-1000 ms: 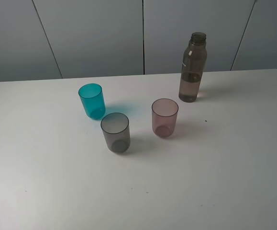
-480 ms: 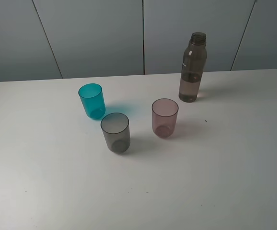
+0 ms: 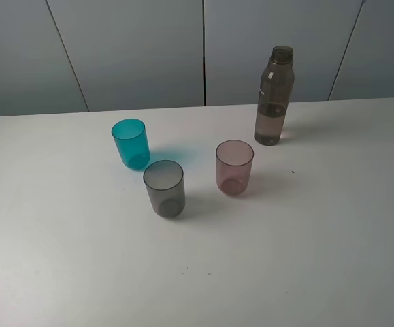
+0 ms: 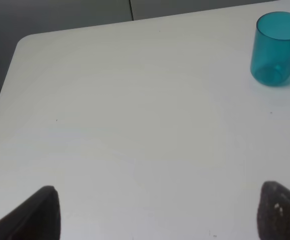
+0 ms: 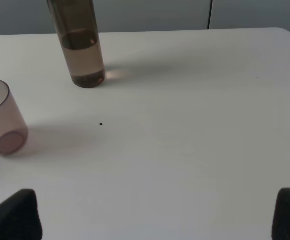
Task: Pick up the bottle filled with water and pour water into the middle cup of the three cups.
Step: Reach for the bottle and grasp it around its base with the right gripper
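Standing upright, the bottle (image 3: 273,102) is untouched; left fingers (image 4: 37,217) and right fingers (image 5: 12,217) spread wide.

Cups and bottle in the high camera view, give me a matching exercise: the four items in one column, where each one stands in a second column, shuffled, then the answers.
Column one
1. teal cup
2. grey cup
3. mauve cup
4. bottle

Column two
A. farthest back, tallest of the four
B. the cup closest to the bottle
C. farthest left
D. nearest the camera

Pairs: 1-C, 2-D, 3-B, 4-A
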